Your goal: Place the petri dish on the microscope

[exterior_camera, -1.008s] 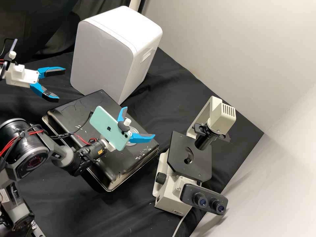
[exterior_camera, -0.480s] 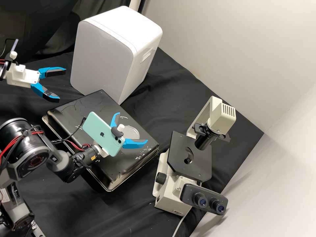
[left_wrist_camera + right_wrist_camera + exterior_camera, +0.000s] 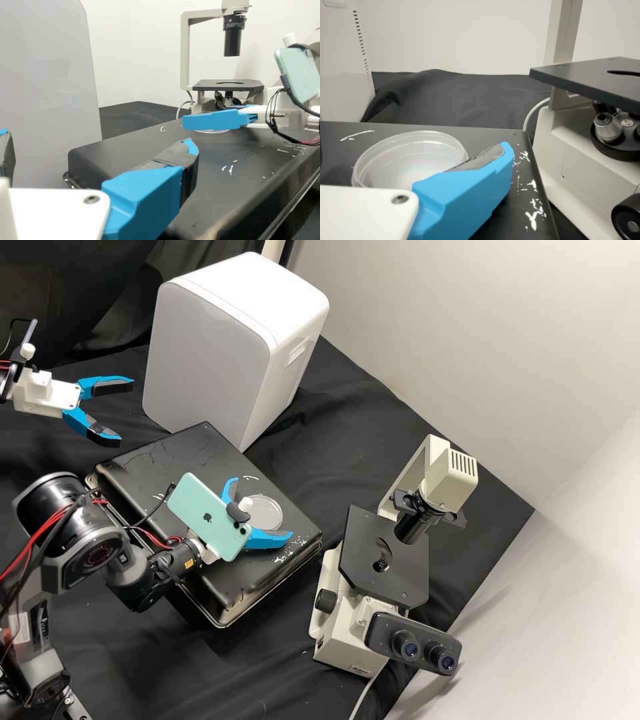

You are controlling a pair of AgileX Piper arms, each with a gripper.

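Observation:
A clear round petri dish (image 3: 265,510) lies on the black tray (image 3: 153,467), near the tray's corner toward the microscope. My right gripper (image 3: 259,513) is low over the tray and open, one blue finger on each side of the dish. In the right wrist view the dish (image 3: 409,157) sits just beside a blue finger (image 3: 470,180). The white microscope (image 3: 400,560) stands right of the tray with its black stage (image 3: 383,557) bare. My left gripper (image 3: 125,408) hangs open with nothing in it at the far left, off the tray, beyond its left corner.
A tall white box (image 3: 233,340) stands behind the tray, close to my left gripper. The bench is covered in black cloth (image 3: 347,427). The microscope's lens tube (image 3: 413,527) overhangs the stage, and its eyepieces (image 3: 427,650) jut toward the front.
My right gripper has pulled back left and dropped toward the tray, so its open fingers now flank the petri dish. The left arm has stayed put.

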